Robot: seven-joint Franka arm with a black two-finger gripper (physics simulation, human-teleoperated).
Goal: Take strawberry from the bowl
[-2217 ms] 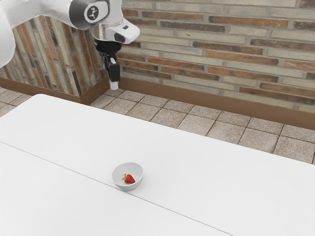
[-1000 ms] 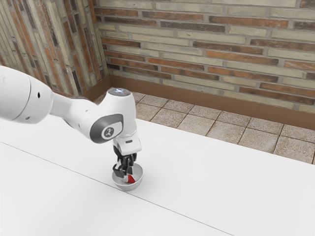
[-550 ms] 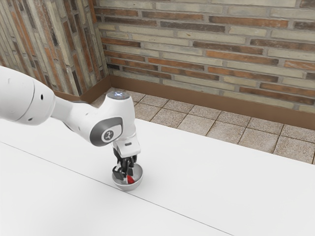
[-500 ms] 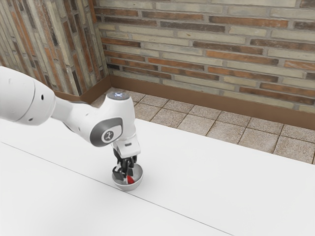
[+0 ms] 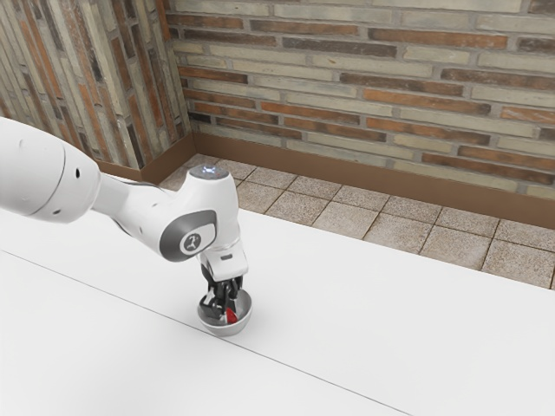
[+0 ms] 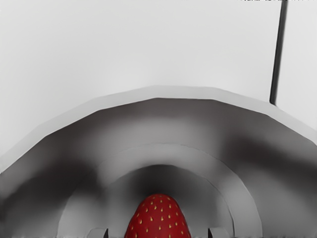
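Tool (image 6: 158, 233) wide, down in the bowl (image 6: 158, 92), fingers either side of the strawberry (image 6: 157, 214), which sits ungripped inside; I'd close evenly and softly, then lift straight up without scraping the bowl.

Smooth bowl (image 5: 227, 330), matt table (image 5: 390, 321), brick wall (image 5: 390, 78)

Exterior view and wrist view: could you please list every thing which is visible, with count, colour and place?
strawberry: one, red, inside the bowl
bowl: one, light grey, on the table
table: one, white, under the bowl
seam: one, dark, across the tabletop
brick wall: two faces, mixed brown, orange and beige, behind the table
baseboard: brown, along the wall's foot, count unclear
floor tiles: several, beige, beyond the table
arm: one, white and grey, from the exterior view's left
gripper: one, black, down in the bowl
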